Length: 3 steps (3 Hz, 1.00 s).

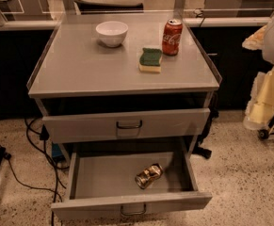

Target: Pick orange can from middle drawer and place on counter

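Note:
The orange can (149, 175) lies on its side in the pulled-out middle drawer (103, 175), right of centre, its silvery end facing the front left. The drawer's dark loop handle (133, 211) is centred on its front. The counter (80, 65) is the grey top of the cabinet above. My gripper (269, 95) is a pale shape at the far right edge of the camera view, level with the counter's front edge. It is well right of the cabinet and apart from the can.
On the counter stand a white bowl (112, 33), a red Coca-Cola can (172, 36) and a green-and-yellow sponge (150, 60). The drawer above (127, 125) is slightly out and overhangs the back of the open one. Black cables (33, 145) lie on the floor at left.

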Each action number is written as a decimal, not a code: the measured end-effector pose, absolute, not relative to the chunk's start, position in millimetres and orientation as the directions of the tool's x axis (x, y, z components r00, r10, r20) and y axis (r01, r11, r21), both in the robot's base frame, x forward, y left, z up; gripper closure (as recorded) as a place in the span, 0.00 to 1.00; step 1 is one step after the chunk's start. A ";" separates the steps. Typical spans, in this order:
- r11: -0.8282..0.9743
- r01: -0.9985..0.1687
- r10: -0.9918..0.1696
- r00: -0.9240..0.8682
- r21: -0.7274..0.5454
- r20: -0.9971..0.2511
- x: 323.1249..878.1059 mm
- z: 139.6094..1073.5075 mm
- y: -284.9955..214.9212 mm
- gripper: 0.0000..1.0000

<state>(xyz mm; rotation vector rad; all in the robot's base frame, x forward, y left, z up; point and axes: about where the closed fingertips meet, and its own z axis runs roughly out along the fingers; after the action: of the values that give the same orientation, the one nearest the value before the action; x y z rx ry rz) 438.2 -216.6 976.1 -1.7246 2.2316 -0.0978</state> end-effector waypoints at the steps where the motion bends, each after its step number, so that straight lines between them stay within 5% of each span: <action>1: 0.270 -0.931 -0.952 -0.219 -0.246 -0.214 438.5 976.3 -216.3 0.00; 3: 0.291 -0.936 -0.915 -0.212 -0.198 -0.342 440.0 910.5 -187.9 0.38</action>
<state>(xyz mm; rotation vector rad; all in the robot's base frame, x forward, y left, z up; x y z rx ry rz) 440.0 -187.9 910.5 -1.6629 2.1744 0.0718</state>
